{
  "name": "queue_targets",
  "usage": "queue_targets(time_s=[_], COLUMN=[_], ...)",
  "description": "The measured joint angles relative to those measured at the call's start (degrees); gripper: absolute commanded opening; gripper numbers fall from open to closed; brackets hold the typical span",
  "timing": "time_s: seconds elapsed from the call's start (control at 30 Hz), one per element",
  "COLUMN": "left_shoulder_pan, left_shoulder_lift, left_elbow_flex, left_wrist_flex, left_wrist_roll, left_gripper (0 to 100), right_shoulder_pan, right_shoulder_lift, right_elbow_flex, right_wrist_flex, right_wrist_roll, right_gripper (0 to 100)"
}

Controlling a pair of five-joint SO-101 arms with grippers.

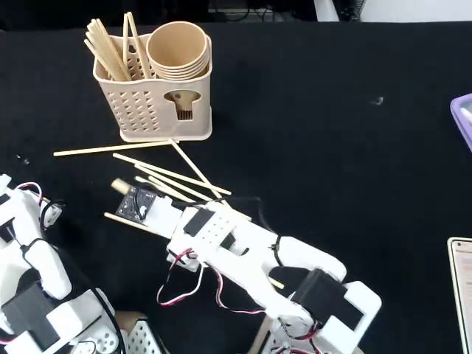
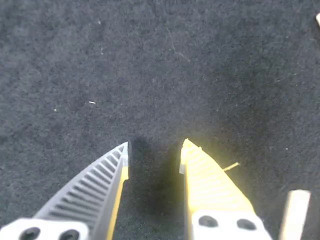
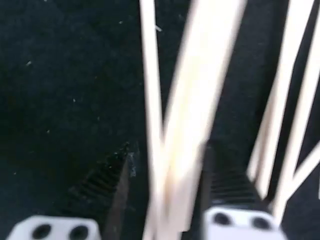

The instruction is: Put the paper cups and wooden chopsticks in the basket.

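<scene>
Right claw (image 3: 167,146), released, straddled a few pale wooden chopsticks (image 3: 200,60) over the black counter (image 3: 60,75); left claw (image 2: 154,145) hung released too, above that counter's cloth.

Black cloth table cover (image 2: 150,60) lies under & betw. the left gripper's fingers (image 2: 210,192), w/ a pale lint speck (image 2: 92,102) on it just ahead of the tips. Same cloth shows dark beyond the right gripper's fingers (image 3: 105,187). Pale purple plastic tray (image 1: 463,118): cut off at the table's edge, well apart from the right gripper's fingers, far out on their right. White flat card (image 1: 462,284) w/ print: same edge, nearer the arm bases, also well apart from both sets of fingers. Small grey fleck (image 1: 377,101) on the cloth betw. the right gripper's fingers & the tray, closer to the tray. White objects (image 1: 333,9) sit past the table's far edge.
</scene>
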Motion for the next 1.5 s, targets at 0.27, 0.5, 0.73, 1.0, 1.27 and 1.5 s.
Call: queue_targets(time_s=[0.27, 0.5, 0.73, 1.0, 1.27, 1.5], left_shoulder_pan=[0.00, 0.00, 0.00, 0.00, 0.00, 0.00], left_shoulder_lift=[0.00, 0.00, 0.00, 0.00, 0.00, 0.00], left_elbow_flex=[0.00, 0.00, 0.00, 0.00, 0.00, 0.00], left_wrist_flex=[0.00, 0.00, 0.00, 0.00, 0.00, 0.00], left_wrist_roll=[0.00, 0.00, 0.00, 0.00, 0.00, 0.00], left_gripper=[18, 18, 18, 18, 18, 18], right_shoulder_pan=[0.18, 0.18, 0.18, -0.09, 0.00, 0.00], right_shoulder_lift=[-6.07, -12.75, -9.32, -3.78, -6.33, -15.03], right_elbow_flex=[0.44, 2.64, 3.52, 3.43, 0.88, 0.70], right_wrist_flex=[1.85, 2.73, 2.73, 2.90, 7.91, 10.20], right_wrist_roll=[0.00, 0.09, 0.09, 0.09, 0.00, 0.09], right_gripper=[1.0, 1.1, 19.4, 13.5, 1.1, 1.0])
